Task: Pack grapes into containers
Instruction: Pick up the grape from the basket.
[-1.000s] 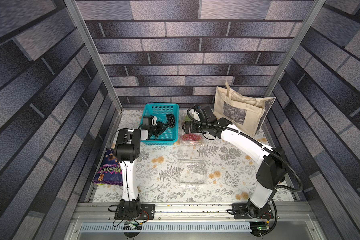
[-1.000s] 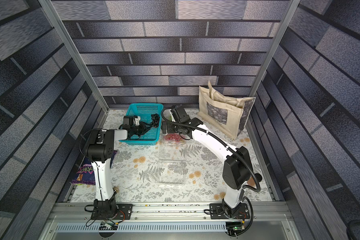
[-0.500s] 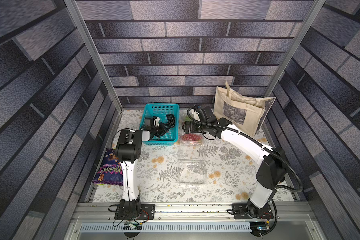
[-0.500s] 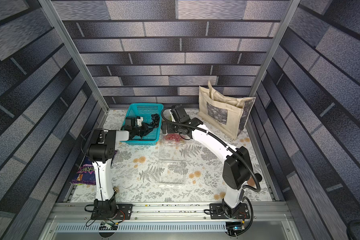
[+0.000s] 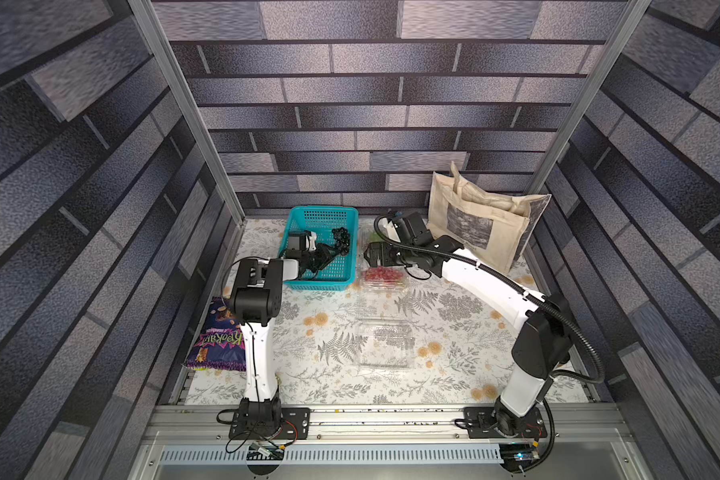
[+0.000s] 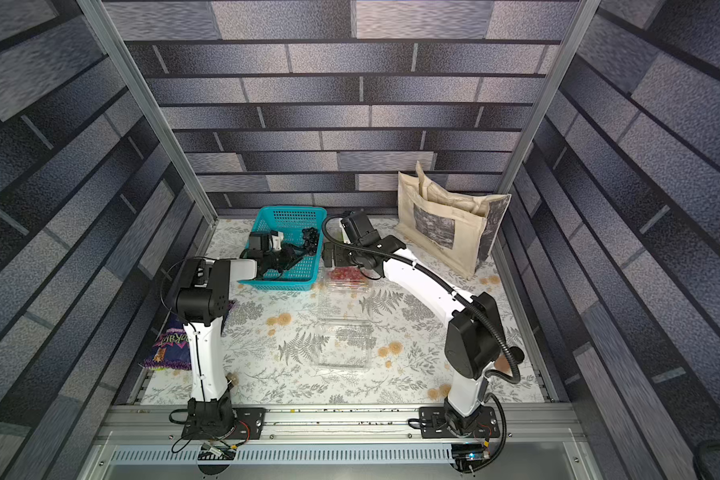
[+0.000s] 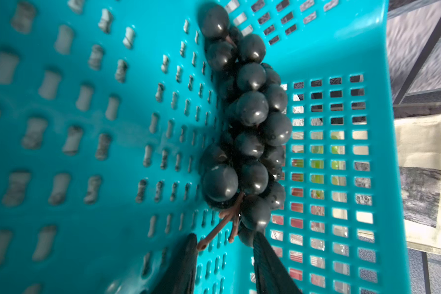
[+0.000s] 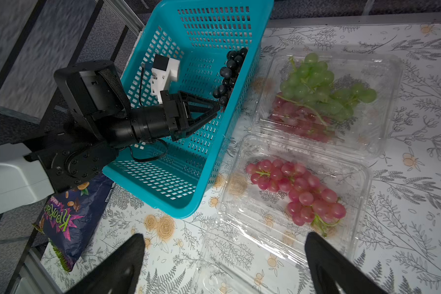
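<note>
Our left hand (image 7: 224, 244) reaches into the teal perforated basket (image 7: 341, 51). Its fingers are parted around the brown stem of the glossy black grapes (image 7: 250, 122) without pinching it. That bunch crowds the basket's 3 o'clock wall. Our right hand (image 8: 224, 236) is spread wide above a thin clear clamshell (image 8: 362, 178) holding red grapes (image 8: 298, 191). Touching it at 12 o'clock, another clamshell (image 8: 387, 76) holds green grapes (image 8: 316, 86) over a second red bunch (image 8: 298, 119). A third clamshell (image 5: 385, 343) lies mid-worktop (image 5: 308, 374), with open floral surface on every side but the far one.
</note>
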Robot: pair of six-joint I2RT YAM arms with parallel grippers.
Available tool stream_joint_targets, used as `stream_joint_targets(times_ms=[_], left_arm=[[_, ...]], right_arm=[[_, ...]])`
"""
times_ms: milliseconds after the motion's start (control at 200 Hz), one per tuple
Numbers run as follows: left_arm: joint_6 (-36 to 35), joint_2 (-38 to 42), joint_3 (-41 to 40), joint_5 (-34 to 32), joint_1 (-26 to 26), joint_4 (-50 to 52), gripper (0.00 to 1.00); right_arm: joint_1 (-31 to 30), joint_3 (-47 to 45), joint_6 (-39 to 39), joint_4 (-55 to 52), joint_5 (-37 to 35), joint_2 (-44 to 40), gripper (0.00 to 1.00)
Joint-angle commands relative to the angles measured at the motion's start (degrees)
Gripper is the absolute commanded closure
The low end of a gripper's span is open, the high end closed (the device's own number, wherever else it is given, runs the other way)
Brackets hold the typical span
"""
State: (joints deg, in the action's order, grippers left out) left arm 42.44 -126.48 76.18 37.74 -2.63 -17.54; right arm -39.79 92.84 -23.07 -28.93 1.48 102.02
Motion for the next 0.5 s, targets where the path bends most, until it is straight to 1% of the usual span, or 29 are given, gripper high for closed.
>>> stream_joint_targets(times_ms=[0, 155, 255, 351, 496], left_arm=[[-2.27, 0.49, 0.8, -4.07, 0.23, 6.08, 0.6], [-1.76, -0.15, 0.91, -3.76, -0.65, 5.1, 0.61], [-0.82, -0.56, 0.99, -2.97, -1.42, 3.26, 0.63], [0.23, -0.7, 0.88, -2.14, -1.9, 0.82, 0.64], [2.26, -0.44, -0.07, -1.88, -2.09, -3.36, 0.69]], right_arm=[[-0.38, 1.65, 0.06, 1.24, 0.33, 0.82, 0.0], [-0.37, 1.47, 0.04, 1.24, 0.24, 0.81, 0.0], [-0.37, 1.34, -0.02, 1.33, 0.2, 0.72, 0.0], [-0.38, 1.21, -0.04, 1.35, 0.19, 0.72, 0.0], [-0.38, 0.96, -0.08, 1.51, 0.36, 0.89, 0.0]])
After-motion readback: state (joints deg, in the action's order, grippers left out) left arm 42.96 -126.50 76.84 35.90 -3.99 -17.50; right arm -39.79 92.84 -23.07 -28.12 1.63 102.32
